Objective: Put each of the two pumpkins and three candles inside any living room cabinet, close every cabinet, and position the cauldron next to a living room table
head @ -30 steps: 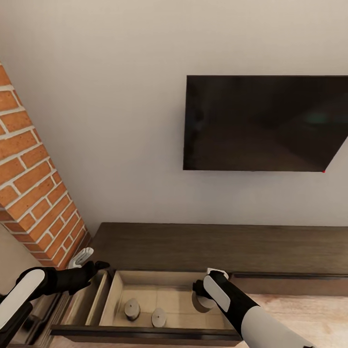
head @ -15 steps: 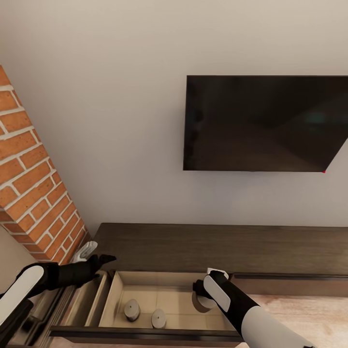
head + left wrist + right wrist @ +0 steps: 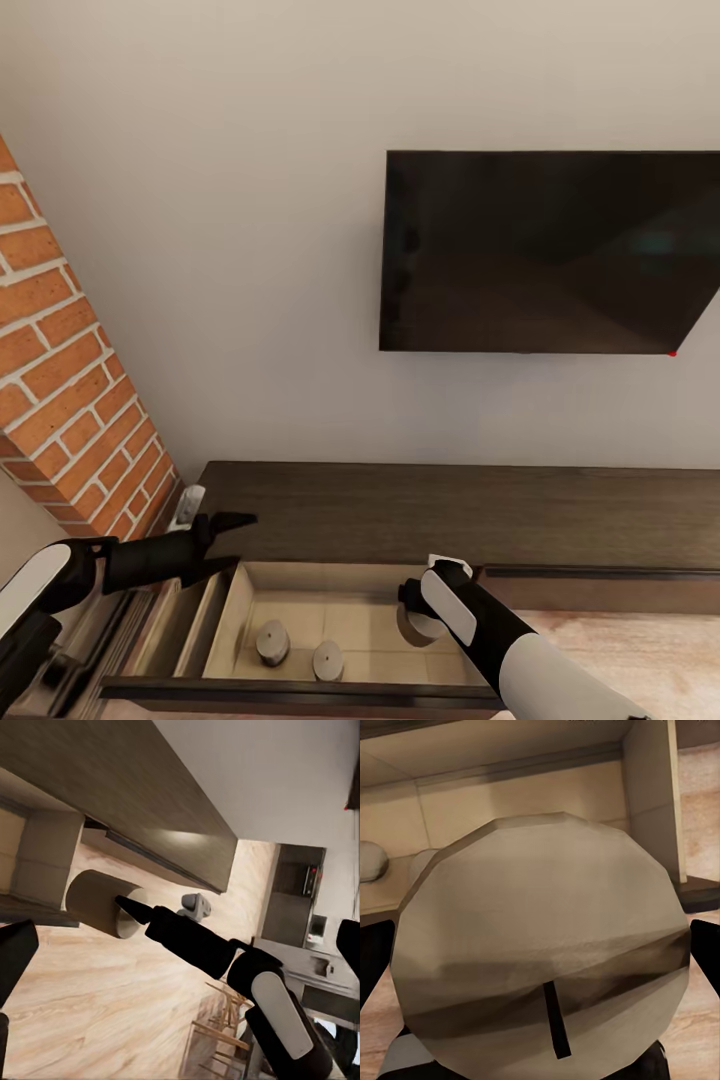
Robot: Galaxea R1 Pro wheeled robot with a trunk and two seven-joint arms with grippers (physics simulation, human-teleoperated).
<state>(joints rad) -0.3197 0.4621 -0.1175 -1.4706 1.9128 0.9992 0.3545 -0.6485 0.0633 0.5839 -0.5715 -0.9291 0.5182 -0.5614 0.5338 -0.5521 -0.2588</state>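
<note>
While the right pincer [image 3: 540, 945] grips a candle [image 3: 544, 960] over the open cabinet [image 3: 450, 515] drawer [image 3: 340, 625], two candles [image 3: 272, 640] lie inside. Left pincer [image 3: 232, 540] spread open, empty, above the cabinet's left end.

We counted three candles: two [image 3: 272, 641] [image 3: 328, 658] in the open drawer [image 3: 340, 610], one [image 3: 544, 975] between the right gripper's fingers.

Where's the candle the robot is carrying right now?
In the head view, the third candle sits in the right gripper over the open drawer, right of two candles lying inside.
</note>
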